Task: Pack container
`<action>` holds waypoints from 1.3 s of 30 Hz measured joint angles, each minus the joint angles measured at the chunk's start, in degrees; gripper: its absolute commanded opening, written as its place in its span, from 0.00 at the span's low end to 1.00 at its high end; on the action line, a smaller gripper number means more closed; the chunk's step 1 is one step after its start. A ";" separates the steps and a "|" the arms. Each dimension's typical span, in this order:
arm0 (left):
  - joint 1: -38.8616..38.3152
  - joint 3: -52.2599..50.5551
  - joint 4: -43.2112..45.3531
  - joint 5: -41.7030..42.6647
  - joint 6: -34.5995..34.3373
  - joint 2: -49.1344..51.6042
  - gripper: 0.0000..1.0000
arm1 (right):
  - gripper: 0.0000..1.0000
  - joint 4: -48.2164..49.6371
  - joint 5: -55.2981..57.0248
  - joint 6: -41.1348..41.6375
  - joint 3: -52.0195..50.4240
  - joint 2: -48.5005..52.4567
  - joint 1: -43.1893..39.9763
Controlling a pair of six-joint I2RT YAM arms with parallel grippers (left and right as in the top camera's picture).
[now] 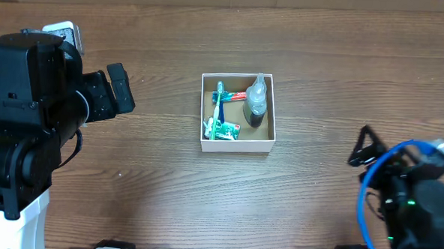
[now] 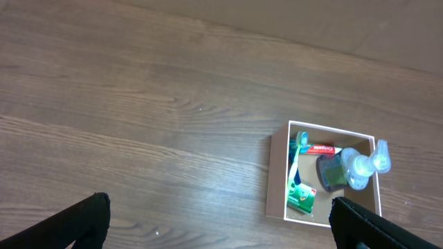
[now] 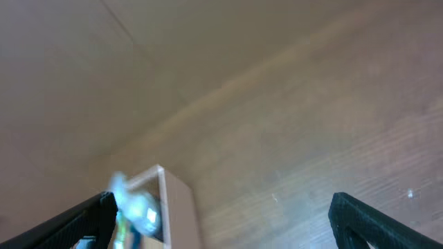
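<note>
The container (image 1: 234,147), a small square white-walled box with a brown inside, sits mid-table. It holds a clear spray bottle (image 1: 256,100), a red toothpaste tube (image 1: 235,96), a green-headed toothbrush (image 1: 217,108) and a green packet (image 1: 225,130). It also shows in the left wrist view (image 2: 277,176) and, blurred, in the right wrist view (image 3: 176,204). My left gripper (image 1: 121,87) is open and empty, well left of the box. My right gripper (image 1: 364,146) is open and empty, at the right near the front edge.
The left arm's bulky black body (image 1: 27,108) fills the left side. The right arm with a blue cable (image 1: 386,158) sits at the lower right. Bare wooden table (image 1: 322,61) surrounds the box.
</note>
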 measured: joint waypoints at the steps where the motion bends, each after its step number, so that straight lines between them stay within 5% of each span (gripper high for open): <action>1: 0.00 0.00 -0.02 0.00 0.00 0.00 1.00 | 1.00 0.76 -0.04 0.07 -3.91 -2.03 0.02; 14: 0.00 0.00 0.00 0.00 0.00 0.00 1.00 | 1.00 4.42 -0.37 0.22 -30.40 -21.59 0.00; 39: 0.00 0.00 0.00 0.00 0.00 0.00 1.00 | 1.00 -0.39 -0.39 0.20 -34.03 -25.46 0.00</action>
